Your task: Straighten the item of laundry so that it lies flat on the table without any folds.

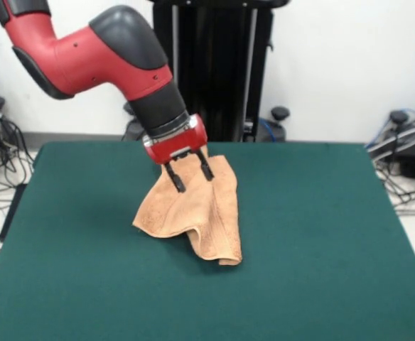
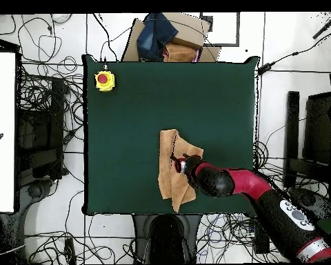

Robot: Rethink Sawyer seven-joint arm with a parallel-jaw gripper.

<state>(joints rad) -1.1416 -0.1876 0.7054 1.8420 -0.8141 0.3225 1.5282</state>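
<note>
Crumpling towel (image 1: pixel 197 209) mid-table (image 1: pixel 314 234), pincer (image 1: pixel 190 175) above.

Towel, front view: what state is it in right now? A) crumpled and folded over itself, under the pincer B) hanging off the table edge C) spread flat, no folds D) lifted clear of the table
A: the towel lies bunched with folds on the green table, reaching nearly to its back edge, and the pincer is down at its upper part with its two fingers apart.
</note>
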